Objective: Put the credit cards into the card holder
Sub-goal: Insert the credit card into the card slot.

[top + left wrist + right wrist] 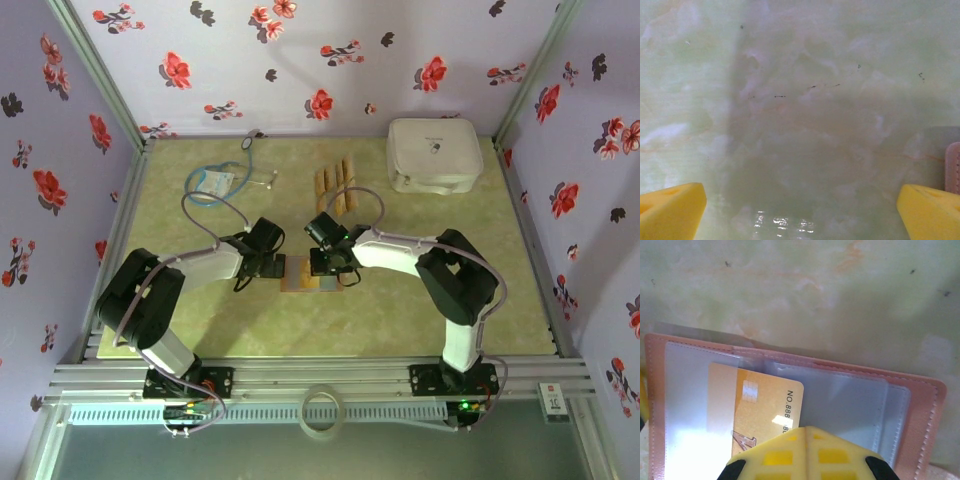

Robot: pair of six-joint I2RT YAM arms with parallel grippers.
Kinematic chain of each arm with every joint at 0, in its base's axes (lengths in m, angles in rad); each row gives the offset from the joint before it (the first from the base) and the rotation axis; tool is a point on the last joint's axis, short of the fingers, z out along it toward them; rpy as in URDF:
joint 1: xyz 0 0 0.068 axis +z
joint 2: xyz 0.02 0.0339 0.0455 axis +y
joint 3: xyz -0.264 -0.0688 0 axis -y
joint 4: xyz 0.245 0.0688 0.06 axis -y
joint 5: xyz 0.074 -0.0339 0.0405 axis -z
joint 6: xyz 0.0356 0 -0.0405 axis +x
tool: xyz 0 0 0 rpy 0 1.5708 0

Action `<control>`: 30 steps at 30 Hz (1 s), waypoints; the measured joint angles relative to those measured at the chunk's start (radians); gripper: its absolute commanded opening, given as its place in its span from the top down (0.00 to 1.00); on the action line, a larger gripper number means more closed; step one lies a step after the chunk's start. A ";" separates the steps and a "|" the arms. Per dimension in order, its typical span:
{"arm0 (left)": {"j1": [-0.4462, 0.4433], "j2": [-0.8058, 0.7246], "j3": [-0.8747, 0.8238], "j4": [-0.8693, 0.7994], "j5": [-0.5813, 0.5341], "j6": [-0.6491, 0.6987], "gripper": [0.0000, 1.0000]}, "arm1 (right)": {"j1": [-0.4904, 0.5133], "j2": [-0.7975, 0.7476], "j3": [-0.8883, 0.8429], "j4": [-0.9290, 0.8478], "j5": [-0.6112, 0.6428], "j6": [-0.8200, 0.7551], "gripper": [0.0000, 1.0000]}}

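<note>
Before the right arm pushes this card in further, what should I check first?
1. The right gripper shut on the gold card: ok.
2. The card holder lying open, pockets up: ok.
3. Card edge inside a clear pocket: cannot tell.
4. The left gripper steadying the card holder: not ok, it is open over bare table beside it.
5. The spare cards lying within view behind: not ok, none can be seen.

top external: you look down from high at the near edge, whole table (400, 330) framed.
left wrist: very near, facing the table; card holder (953, 167) edge at right.
right wrist: very near, over that same card holder (927, 400).
</note>
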 measured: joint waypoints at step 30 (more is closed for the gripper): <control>0.016 -0.152 -0.047 -0.006 0.000 -0.009 0.00 | 0.051 -0.010 0.069 -0.044 0.026 0.000 1.00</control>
